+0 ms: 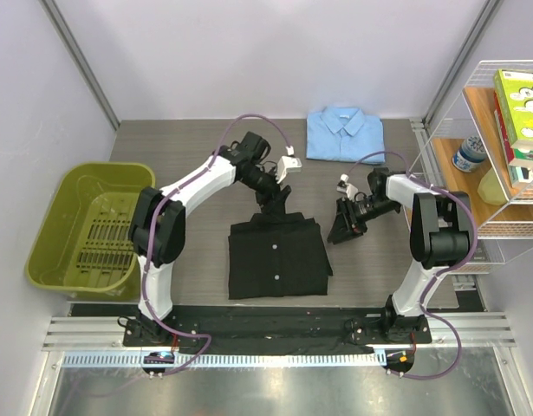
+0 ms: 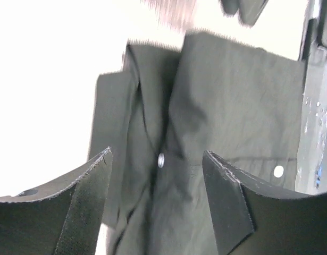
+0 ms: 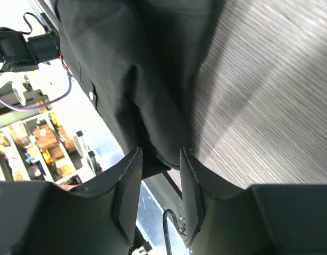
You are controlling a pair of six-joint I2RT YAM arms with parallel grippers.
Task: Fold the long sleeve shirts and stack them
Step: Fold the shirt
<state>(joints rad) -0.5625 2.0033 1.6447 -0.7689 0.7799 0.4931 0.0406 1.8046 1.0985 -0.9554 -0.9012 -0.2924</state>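
Grey wood-grain surface [image 1: 188, 160], pale walls behind.
Black shirt [image 1: 276, 260]: folded, buttons up, collar to the far side; centre of the surface, near the arm bases.
Blue shirt [image 1: 344, 134]: folded, at the far edge, well apart from the black.
Left fingers [image 2: 83, 202]: apart above the black collar, lifted cloth between.
Right fingers [image 3: 126, 196]: narrowly apart at the black shirt's right edge, cloth beyond the tips, none between.
Green bin [image 1: 49, 234]: left.
Wire shelf [image 1: 500, 234]: right, holding books [image 1: 519, 108], lettering too small to read.

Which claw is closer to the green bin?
Left. The left claw is at the black shirt collar, nearer the green bin; the right claw is at the shirt's edge away from the bin.
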